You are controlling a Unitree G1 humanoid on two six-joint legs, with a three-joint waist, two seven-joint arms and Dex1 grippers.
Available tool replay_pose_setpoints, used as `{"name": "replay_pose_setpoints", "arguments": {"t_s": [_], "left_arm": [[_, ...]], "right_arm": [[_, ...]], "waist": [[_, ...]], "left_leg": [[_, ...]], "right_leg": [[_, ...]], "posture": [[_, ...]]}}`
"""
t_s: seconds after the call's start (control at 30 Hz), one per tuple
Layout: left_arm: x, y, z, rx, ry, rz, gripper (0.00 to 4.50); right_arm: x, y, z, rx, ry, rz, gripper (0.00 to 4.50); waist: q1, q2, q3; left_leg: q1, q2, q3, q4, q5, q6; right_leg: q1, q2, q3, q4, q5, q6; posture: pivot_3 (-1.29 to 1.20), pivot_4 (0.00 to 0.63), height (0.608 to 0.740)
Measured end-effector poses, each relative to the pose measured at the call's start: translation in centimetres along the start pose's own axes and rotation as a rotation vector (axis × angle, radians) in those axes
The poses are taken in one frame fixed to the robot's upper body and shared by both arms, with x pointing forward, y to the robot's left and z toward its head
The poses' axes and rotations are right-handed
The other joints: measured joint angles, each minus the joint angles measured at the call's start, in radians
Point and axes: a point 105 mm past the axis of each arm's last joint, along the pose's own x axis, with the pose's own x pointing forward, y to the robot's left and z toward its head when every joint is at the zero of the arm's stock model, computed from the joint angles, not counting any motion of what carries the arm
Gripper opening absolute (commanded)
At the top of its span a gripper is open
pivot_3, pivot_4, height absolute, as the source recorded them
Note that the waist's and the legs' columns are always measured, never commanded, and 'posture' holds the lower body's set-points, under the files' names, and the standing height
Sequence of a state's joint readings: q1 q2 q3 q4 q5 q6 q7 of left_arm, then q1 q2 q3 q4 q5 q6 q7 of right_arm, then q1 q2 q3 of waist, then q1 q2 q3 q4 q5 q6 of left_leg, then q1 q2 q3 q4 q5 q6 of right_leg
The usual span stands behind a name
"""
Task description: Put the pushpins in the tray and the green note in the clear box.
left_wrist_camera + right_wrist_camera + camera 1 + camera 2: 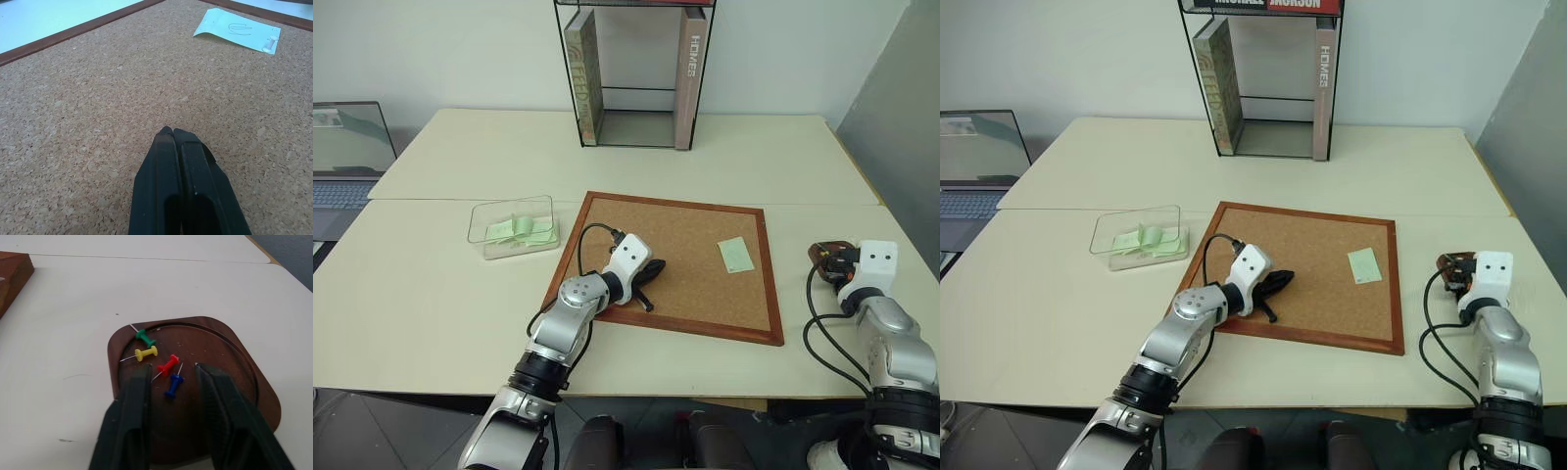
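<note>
wall: plain white | tables (636, 162): two cream, pushed together | laptop (347, 157): far left | shelf (634, 73): black wire

Left fingers (178, 147) pressed together, right fingers (210, 382) parted

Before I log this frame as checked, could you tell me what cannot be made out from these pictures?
- Tray, head views: mostly hidden behind the right pincer, so its pushpins show clearly from the right wrist alone.
- Green note, head views: its marks and pale pin are too small to see.
- Clear box: folded slips overlap, count unclear.
</note>
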State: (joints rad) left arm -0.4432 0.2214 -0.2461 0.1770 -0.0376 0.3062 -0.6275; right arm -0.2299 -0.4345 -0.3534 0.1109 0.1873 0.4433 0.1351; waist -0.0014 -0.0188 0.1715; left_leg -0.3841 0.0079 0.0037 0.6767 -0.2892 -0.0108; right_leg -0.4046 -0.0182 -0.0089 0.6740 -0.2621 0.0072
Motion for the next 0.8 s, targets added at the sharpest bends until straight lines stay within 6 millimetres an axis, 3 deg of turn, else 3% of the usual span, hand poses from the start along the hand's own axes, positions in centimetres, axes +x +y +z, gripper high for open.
{"name": "replay_pose_setpoints", "arguments": {"t_s": [0.13,0.43,0.6,0.8], "left_arm": [[-0.1,0.1,0.0,0.003,0.002,0.001,0.00],[-0.1,0.0,0.0,0.005,0.003,-0.003,0.00],[-0.1,0.1,0.0,0.004,0.006,-0.003,0.00],[-0.1,0.1,-0.1,0.003,0.008,-0.003,0.00]], "right_arm": [[-0.1,0.3,0.5,0.100,-0.034,-0.006,3.10],[-1.2,0.2,4.5,0.140,-0.221,-0.002,3.10],[-2.6,3.4,5.4,0.019,-0.287,0.223,3.10],[-5.0,9.5,1.7,-0.050,-0.195,0.543,3.10]], "waist": [[0.000,0.001,0.000],[-0.001,0.001,-0.001],[-0.001,0.001,-0.001],[-0.001,0.001,-0.001]], "left_leg": [[0.000,0.000,0.000,0.000,0.000,0.000],[0.000,0.000,0.000,0.000,0.000,0.000],[0.000,0.000,0.000,-0.001,0.000,0.000],[0.000,0.000,0.000,0.000,0.000,0.000]], "right_leg": [[0.000,0.000,0.000,0.000,0.000,0.000],[0.000,0.000,0.000,0.000,0.000,0.000],[0.000,0.000,0.000,0.000,0.000,0.000],[0.000,0.000,0.000,-0.001,0.000,0.000]], "posture": [[0.00,0.150,0.740],[0.00,0.150,0.740],[0.00,0.150,0.740],[0.00,0.150,0.740]]}}
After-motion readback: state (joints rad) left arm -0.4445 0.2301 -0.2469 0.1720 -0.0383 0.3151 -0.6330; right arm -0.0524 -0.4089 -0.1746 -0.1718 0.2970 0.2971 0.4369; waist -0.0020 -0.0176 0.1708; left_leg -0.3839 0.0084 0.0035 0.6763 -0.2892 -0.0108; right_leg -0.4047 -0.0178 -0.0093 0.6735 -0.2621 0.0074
